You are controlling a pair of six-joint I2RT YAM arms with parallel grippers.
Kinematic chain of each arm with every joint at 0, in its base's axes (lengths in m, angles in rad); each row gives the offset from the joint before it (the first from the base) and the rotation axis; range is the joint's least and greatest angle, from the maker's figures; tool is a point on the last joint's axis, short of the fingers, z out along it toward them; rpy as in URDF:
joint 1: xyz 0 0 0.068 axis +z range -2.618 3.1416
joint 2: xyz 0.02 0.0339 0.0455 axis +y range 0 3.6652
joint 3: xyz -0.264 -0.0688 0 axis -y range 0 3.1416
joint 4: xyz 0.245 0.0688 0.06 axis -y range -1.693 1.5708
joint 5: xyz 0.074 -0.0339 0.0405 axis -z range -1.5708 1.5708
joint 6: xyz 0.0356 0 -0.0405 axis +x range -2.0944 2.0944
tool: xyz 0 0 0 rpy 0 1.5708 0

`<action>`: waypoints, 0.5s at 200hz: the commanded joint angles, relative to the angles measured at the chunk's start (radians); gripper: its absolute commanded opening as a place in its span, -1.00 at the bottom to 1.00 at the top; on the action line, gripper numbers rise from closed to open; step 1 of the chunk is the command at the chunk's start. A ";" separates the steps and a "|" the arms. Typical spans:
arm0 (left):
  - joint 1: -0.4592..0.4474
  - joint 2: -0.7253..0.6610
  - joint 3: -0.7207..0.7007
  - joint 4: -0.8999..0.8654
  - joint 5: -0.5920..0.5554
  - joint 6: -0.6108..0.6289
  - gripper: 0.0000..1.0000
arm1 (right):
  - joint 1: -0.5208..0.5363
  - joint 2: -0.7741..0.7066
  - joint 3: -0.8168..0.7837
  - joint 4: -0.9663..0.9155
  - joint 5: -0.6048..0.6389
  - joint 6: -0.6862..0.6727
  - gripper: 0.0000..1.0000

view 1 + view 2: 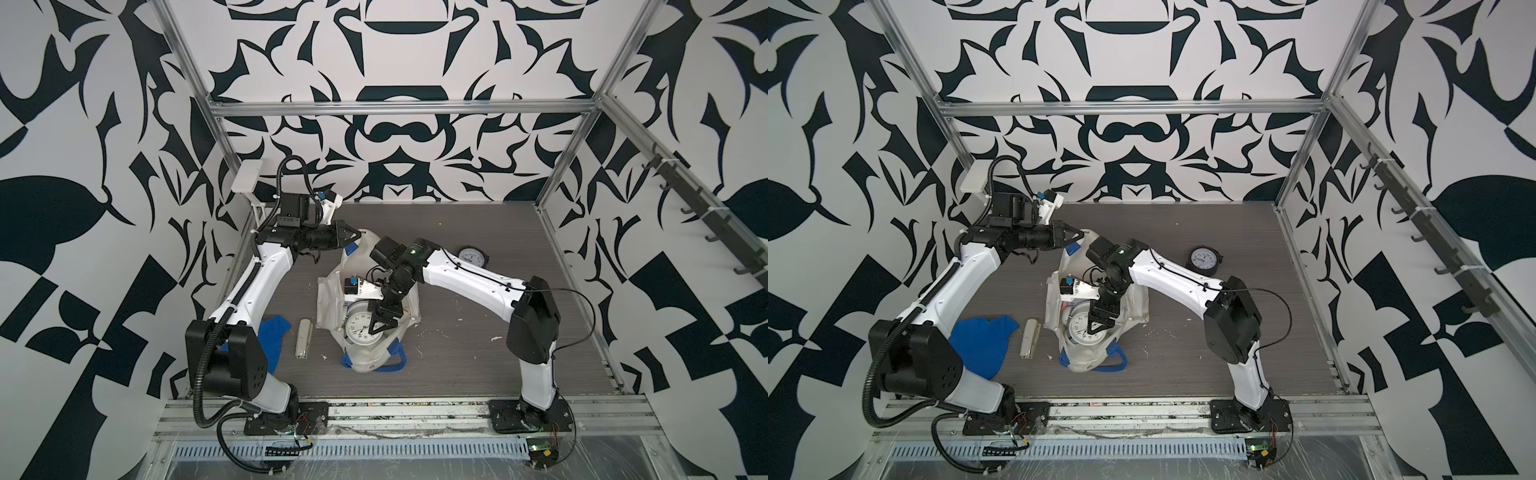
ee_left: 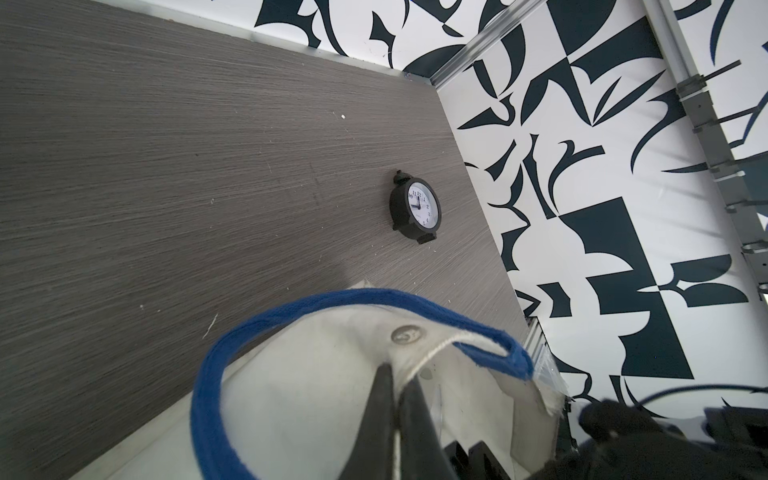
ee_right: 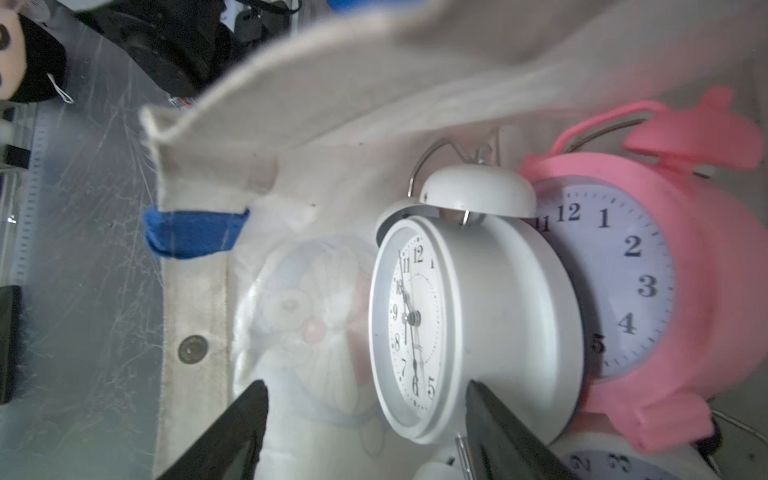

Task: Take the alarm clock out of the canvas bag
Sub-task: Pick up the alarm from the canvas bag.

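My right tool hangs inside the open mouth of the off-white canvas bag with blue handles. Its fingers are spread to either side of the white twin-bell alarm clock. One finger lies against the clock's casing and the other stands clear of the dial, so I read nothing as gripped. That clock sits in the bag, touching a pink twin-bell alarm clock, with another white clock face partly in view beside them.

My left tool is pressed together on the bag's far rim, pinching the canvas next to a metal snap button and holding that rim up.

The bag lies about mid-tabletop. A round black alarm clock with a white dial rests toward the right edge, well apart from the bag. A blue cloth lies near the left edge by the left arm. A pale oblong object lies between the cloth and the bag.
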 commanded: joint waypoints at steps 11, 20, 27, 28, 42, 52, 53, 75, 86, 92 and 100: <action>0.007 -0.014 -0.006 0.089 0.026 0.002 -1.00 | 0.034 -0.034 -0.029 0.034 -0.034 0.103 0.53; 0.007 -0.019 -0.011 0.090 0.038 0.009 -1.00 | 0.032 -0.047 -0.036 0.062 0.005 0.119 0.53; 0.007 -0.022 -0.012 0.091 0.047 0.015 -1.00 | 0.030 -0.055 -0.036 0.074 0.029 0.123 0.53; 0.007 -0.022 -0.012 0.091 0.048 0.016 -1.00 | 0.030 -0.055 -0.036 0.076 0.033 0.125 0.54; 0.007 -0.029 -0.023 0.102 0.058 0.020 -1.00 | 0.024 -0.065 -0.044 0.116 0.090 0.148 0.56; 0.007 -0.034 -0.031 0.110 0.069 0.019 -1.00 | 0.021 -0.060 -0.041 0.117 0.096 0.139 0.56; 0.007 -0.034 -0.032 0.111 0.068 0.018 -1.00 | 0.021 -0.060 -0.040 0.117 0.099 0.139 0.56; 0.007 -0.035 -0.036 0.114 0.086 0.017 -1.00 | 0.021 -0.038 -0.032 0.120 0.137 0.131 0.56; 0.007 -0.039 -0.038 0.116 0.088 0.017 -1.00 | 0.022 -0.032 -0.031 0.124 0.171 0.131 0.56; 0.007 -0.041 -0.041 0.117 0.089 0.017 -1.00 | 0.022 -0.031 -0.030 0.125 0.174 0.127 0.56; 0.007 -0.043 -0.043 0.120 0.090 0.017 -1.00 | 0.023 -0.036 -0.029 0.130 0.173 0.123 0.56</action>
